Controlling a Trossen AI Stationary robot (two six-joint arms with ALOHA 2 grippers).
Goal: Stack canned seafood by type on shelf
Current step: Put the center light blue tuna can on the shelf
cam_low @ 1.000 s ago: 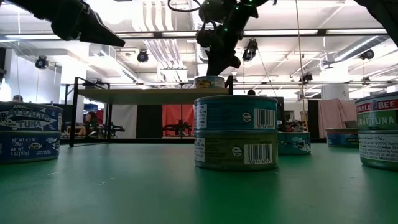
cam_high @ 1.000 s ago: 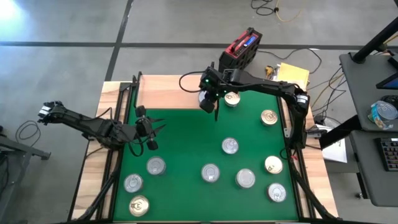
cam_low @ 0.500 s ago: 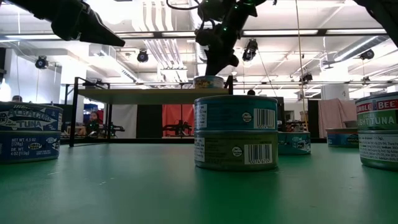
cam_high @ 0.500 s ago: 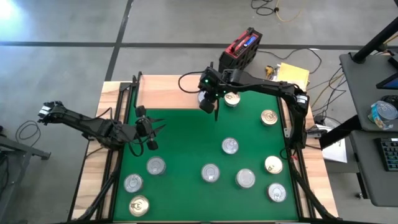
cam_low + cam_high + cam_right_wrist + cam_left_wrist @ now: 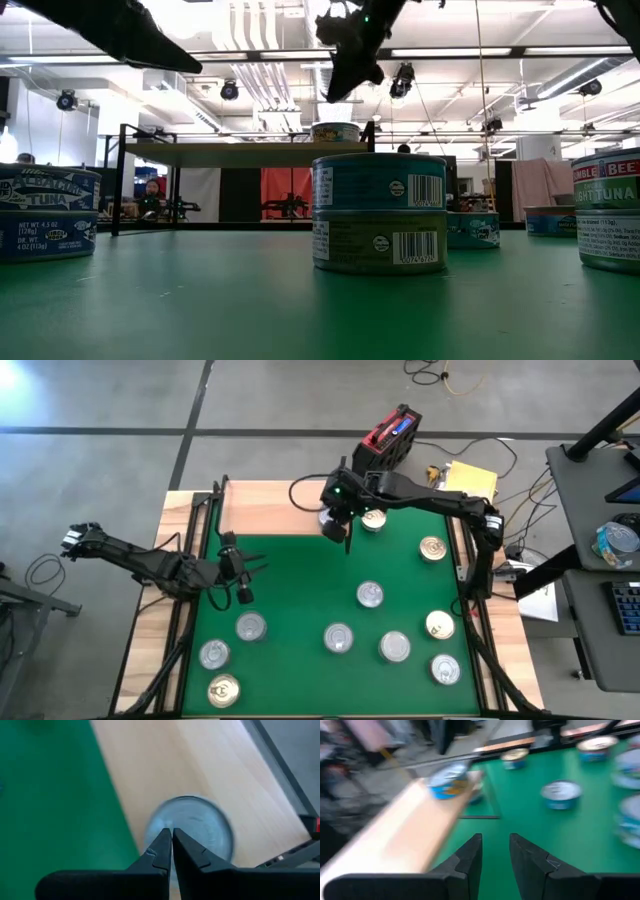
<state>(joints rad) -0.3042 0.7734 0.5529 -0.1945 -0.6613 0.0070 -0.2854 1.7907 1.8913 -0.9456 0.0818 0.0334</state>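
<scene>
Canned seafood: one tin (image 5: 192,832) sits on the shelf (image 5: 275,508), the rest lie across the green mat (image 5: 300,595).

In the high view the right gripper (image 5: 340,530), fingers clenched on nothing, hangs upper centre of the frame above the tin on the shelf; in the low view it is clear of the tin. The left gripper (image 5: 243,572), middle left over the mat's edge, holds nothing, its fingers (image 5: 470,857) slightly parted. Two tins stand stacked (image 5: 380,212) in the low view's centre.

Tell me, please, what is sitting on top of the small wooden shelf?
One silver-topped can stands on the shelf, near its edge by the green mat. The shut right gripper hangs above the can, hiding part of its lid and the board beneath.
</scene>
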